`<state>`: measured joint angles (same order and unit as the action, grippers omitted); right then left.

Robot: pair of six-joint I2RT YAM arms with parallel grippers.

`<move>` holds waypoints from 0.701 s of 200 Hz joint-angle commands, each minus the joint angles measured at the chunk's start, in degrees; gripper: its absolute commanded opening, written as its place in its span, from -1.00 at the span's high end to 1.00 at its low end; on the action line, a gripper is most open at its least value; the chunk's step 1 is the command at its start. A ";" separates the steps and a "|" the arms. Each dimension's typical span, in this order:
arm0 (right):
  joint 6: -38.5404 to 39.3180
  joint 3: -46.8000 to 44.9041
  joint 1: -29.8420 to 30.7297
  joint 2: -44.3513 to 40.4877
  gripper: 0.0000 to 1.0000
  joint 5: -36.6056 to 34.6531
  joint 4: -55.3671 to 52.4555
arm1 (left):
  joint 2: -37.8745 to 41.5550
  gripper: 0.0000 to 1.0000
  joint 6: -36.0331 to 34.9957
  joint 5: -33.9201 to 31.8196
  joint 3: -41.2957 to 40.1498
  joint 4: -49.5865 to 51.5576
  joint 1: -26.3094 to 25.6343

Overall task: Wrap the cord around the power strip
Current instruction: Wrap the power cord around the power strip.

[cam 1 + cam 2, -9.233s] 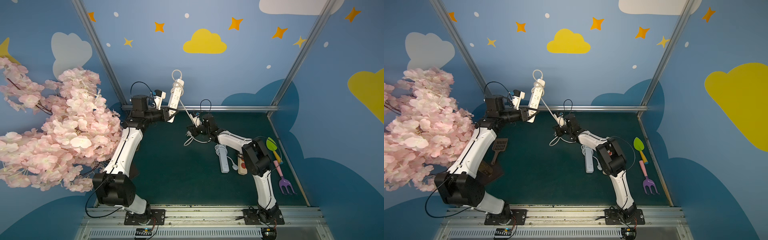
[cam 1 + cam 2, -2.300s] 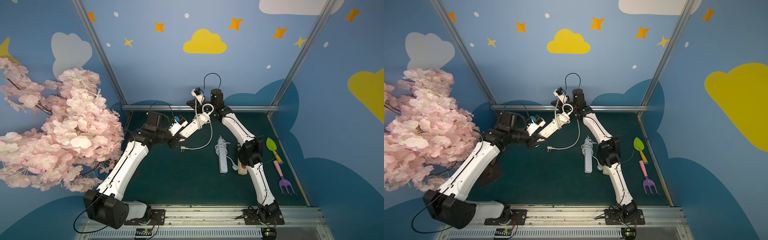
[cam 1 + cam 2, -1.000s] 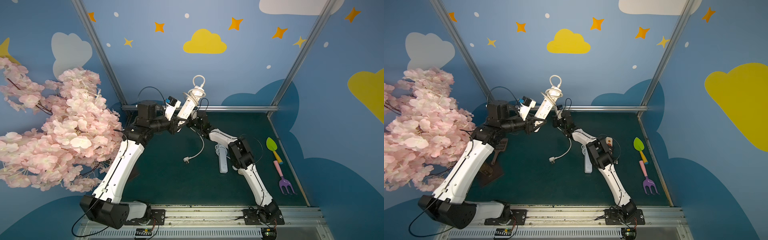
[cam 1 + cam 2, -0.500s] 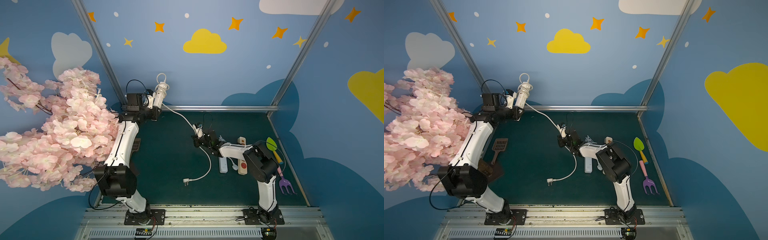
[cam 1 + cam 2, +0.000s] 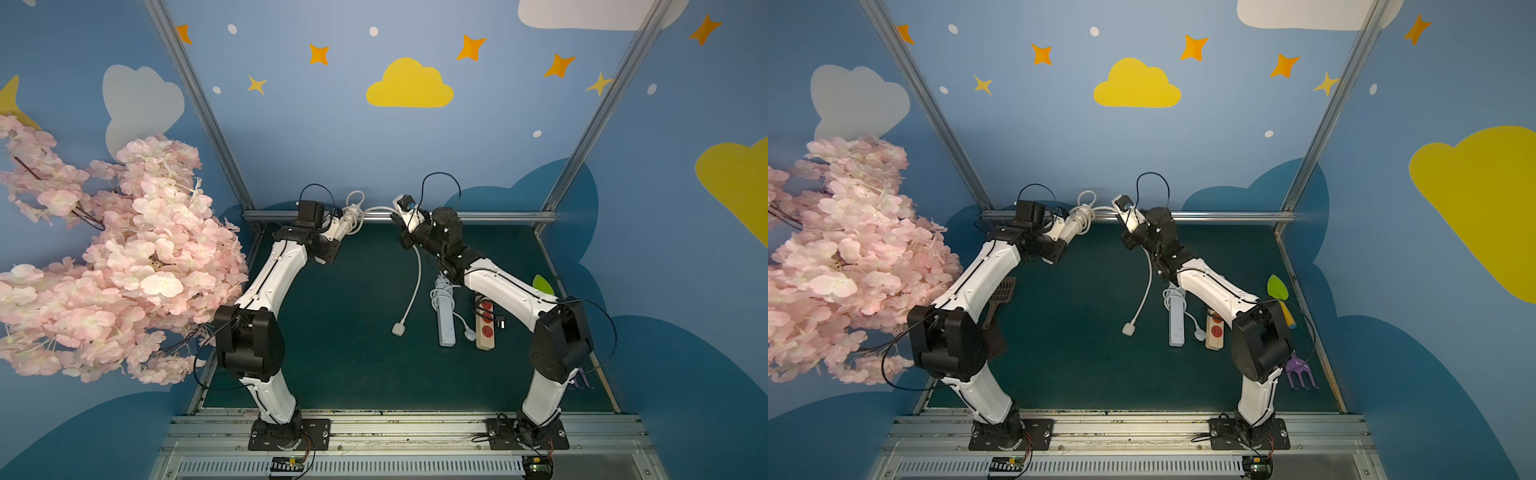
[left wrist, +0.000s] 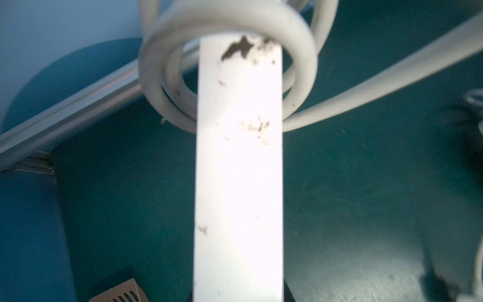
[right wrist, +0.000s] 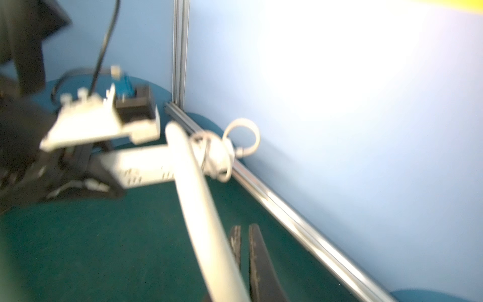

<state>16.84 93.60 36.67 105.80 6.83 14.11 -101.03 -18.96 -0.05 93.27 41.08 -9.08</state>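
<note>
Since half a second ago the right arm has swung up from low over the middle of the desk (image 5: 353,374) to the far rail (image 5: 498,216), and the left arm has come a little to the right, so both wrists now sit level at the far edge.

We read this as mid-wrap. The left arm does the holding. The left fingers (image 5: 335,230) are clamped on the near end of the power strip (image 5: 347,223), which sticks out in the air over the far left of the desk, tilted up towards the rail. Gripping it by one end leaves the other end free for turns to go round.

The right fingers (image 7: 257,261) are drawn almost together. In the right wrist view the cord (image 5: 417,282) lies right against them. It bends there from a level run into a hanging one, so we judge it pinched, though the pinch itself is blurred.

Several loops already sit around the strip's far end, clear in the left wrist view, and they look loose rather than snug. From them a short stretch spans across to the right fingers. The rest drops to the plug (image 5: 397,330), which lies on the desk just left of a pale strip (image 5: 444,328) and a beige strip (image 5: 485,332), neither in play. That slack tail is what remains to wind.
</note>
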 commanded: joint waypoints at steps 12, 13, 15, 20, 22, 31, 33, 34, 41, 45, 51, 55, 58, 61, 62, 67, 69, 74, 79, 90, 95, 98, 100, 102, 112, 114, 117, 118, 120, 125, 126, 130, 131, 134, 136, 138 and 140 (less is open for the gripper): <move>5.12 14.82 -3.20 8.09 1.00 6.44 -6.81 | -0.99 0.95 -7.23 2.50 0.52 10.44 -3.65; 5.04 15.37 -3.37 8.45 1.00 6.61 -7.03 | -1.00 0.95 -7.32 2.64 0.51 10.65 -3.74; 4.80 16.54 -3.75 9.23 1.00 7.01 -7.55 | -1.07 0.95 -7.56 2.99 0.42 11.14 -3.92; 4.05 19.65 -4.57 11.05 1.00 7.99 -8.92 | -1.18 0.94 -8.14 3.99 0.18 12.17 -4.37; 3.70 20.75 -4.91 11.85 1.00 8.41 -9.52 | -1.18 0.95 -8.36 4.40 0.07 12.58 -4.54; 2.31 26.24 -6.14 15.14 1.00 10.38 -11.75 | -1.03 0.95 -9.21 5.98 -0.49 13.69 -5.40; 2.07 27.63 -6.29 15.84 1.00 10.81 -12.16 | -0.95 0.95 -9.48 6.31 -0.67 13.88 -5.52; 1.98 28.23 -6.45 16.24 1.00 11.00 -12.34 | -0.89 0.95 -9.59 6.52 -0.78 13.91 -5.60; 1.23 32.18 -7.00 18.66 1.00 12.19 -13.29 | -0.52 0.94 -10.22 7.70 -1.11 14.72 -6.19; 1.16 34.51 -7.33 19.97 1.00 12.73 -13.65 | -0.36 0.95 -10.70 8.49 -1.24 15.22 -6.47; -1.06 38.19 -7.64 22.55 1.00 13.69 -14.64 | 0.01 0.95 -11.46 9.57 -1.54 15.91 -6.97; -1.72 40.81 -7.90 24.28 1.00 14.56 -15.42 | 0.24 0.95 -11.94 10.32 -1.72 16.23 -7.19; -2.18 42.83 -8.06 25.55 1.00 15.14 -16.05 | 0.49 0.95 -12.37 10.93 -1.86 16.53 -7.38; -2.62 44.84 -8.21 26.86 1.00 15.67 -16.70 | 0.75 0.95 -12.74 11.68 -1.99 16.86 -7.57; -2.70 45.54 -8.24 27.28 1.00 15.85 -16.81 | 0.79 0.95 -12.89 11.97 -2.06 16.98 -7.59; -3.46 48.72 -8.43 29.31 1.00 16.66 -17.86 | 1.31 0.95 -13.66 14.03 -2.32 17.41 -7.78; -3.70 49.82 -8.49 30.24 1.00 16.91 -18.19 | 1.70 0.94 -13.89 15.39 -2.44 17.55 -7.81; -4.42 52.47 -8.68 32.25 1.00 17.87 -18.69 | 2.57 0.95 -14.64 18.03 -2.88 17.71 -7.96; -5.16 54.89 -8.92 33.94 1.00 18.68 -18.93 | 3.62 0.94 -15.37 20.48 -3.39 17.50 -8.10; -7.00 57.24 -9.48 36.73 1.00 20.21 -17.46 | 6.62 0.94 -16.76 25.87 -5.38 16.08 -8.45; -7.71 57.03 -9.78 37.31 1.00 20.65 -16.66 | 8.01 0.95 -17.25 28.10 -6.27 15.35 -8.65; -8.09 56.87 -9.89 37.61 1.00 20.94 -16.20 | 8.90 0.95 -17.52 29.34 -6.79 14.86 -8.79; -8.30 56.73 -9.98 37.85 1.00 21.05 -15.97 | 9.53 0.94 -17.65 30.10 -7.14 14.50 -8.83; -8.60 56.72 -10.13 38.02 1.00 21.15 -15.89 | 10.04 0.95 -17.75 30.88 -7.45 14.06 -8.84; -9.92 56.69 -10.58 39.19 1.00 21.93 -15.46 | 12.62 0.95 -18.03 34.22 -8.78 12.46 -8.85; -10.19 56.71 -10.67 39.39 1.00 22.09 -15.37 | 13.08 0.95 -18.04 34.76 -8.98 12.10 -8.85; -10.77 56.64 -10.80 39.68 1.00 22.35 -15.30 | 13.66 0.95 -17.93 35.29 -9.32 11.42 -8.89; -10.99 56.58 -10.85 39.76 1.00 22.44 -15.23 | 13.93 0.95 -17.90 35.47 -9.42 11.23 -8.87; -11.38 56.57 -10.90 39.93 1.00 22.55 -15.18 | 14.31 0.95 -17.81 35.78 -9.69 10.96 -8.83; -12.66 56.19 -11.10 40.37 1.00 22.90 -14.61 | 15.27 0.95 -17.49 36.42 -10.06 9.82 -8.64; -12.95 56.09 -11.14 40.46 1.00 22.93 -14.41 | 15.44 0.94 -17.41 36.56 -10.10 9.64 -8.57; -14.33 55.46 -11.28 40.72 1.00 23.21 -13.57 | 15.98 0.95 -17.10 36.92 -10.19 8.80 -8.38; -14.80 55.28 -11.41 40.80 1.00 23.31 -13.22 | 16.10 0.95 -16.95 37.07 -10.21 8.60 -8.35; -16.15 54.72 -11.52 40.95 1.00 23.62 -12.44 | 16.46 0.95 -16.58 37.59 -10.22 8.05 -8.15; -17.02 54.29 -11.64 41.01 1.00 23.83 -11.80 | 16.65 0.95 -16.31 37.87 -10.22 7.63 -7.97; -17.85 53.80 -11.75 41.05 1.00 24.02 -11.20 | 16.79 0.94 -16.09 38.12 -10.15 7.33 -7.79; -18.76 53.31 -11.85 41.11 1.00 24.19 -10.46 | 16.93 0.95 -15.80 38.42 -10.14 6.97 -7.62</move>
<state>8.99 147.28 27.11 146.17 29.63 -4.21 -88.33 -31.70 26.17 83.35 51.20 -16.86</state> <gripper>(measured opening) 0.084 0.273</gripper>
